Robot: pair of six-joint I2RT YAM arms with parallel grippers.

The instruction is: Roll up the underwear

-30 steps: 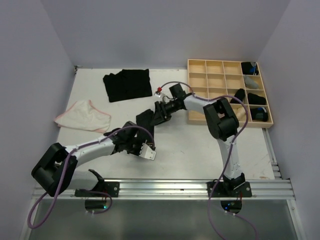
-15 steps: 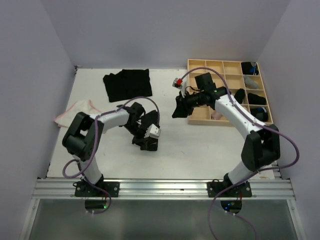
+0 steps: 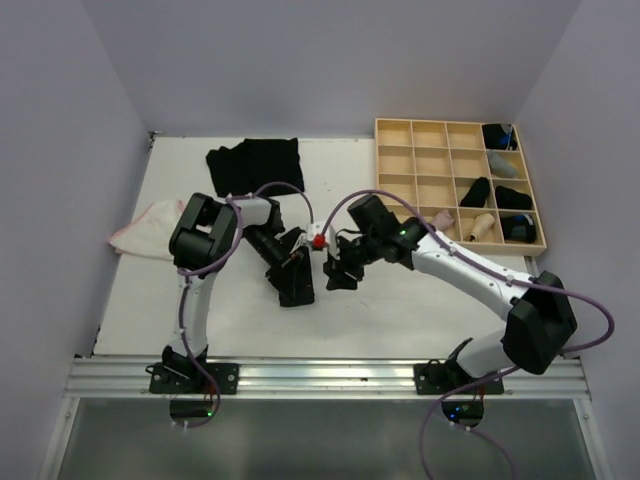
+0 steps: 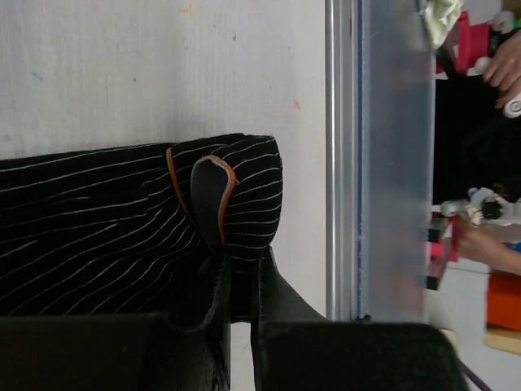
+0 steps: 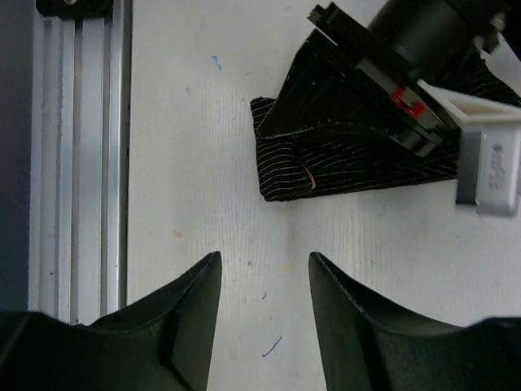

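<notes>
A black pinstriped underwear with orange trim lies bunched on the white table near the middle. My left gripper is shut on its edge; in the left wrist view the jaws pinch the striped underwear at its folded end. My right gripper hovers open just right of it. In the right wrist view its fingers stand apart over bare table, short of the striped underwear. A pile of black underwear lies at the back, and a whitish pink-edged one at the left.
A pale wooden grid tray stands at the back right, with dark rolls in its right-hand cells. An aluminium rail runs along the near table edge. Grey walls close in the back and both sides.
My right gripper has come from beside the tray over towards the striped underwear. The left arm has swung round but still grips that cloth, which sits in about the same spot.
</notes>
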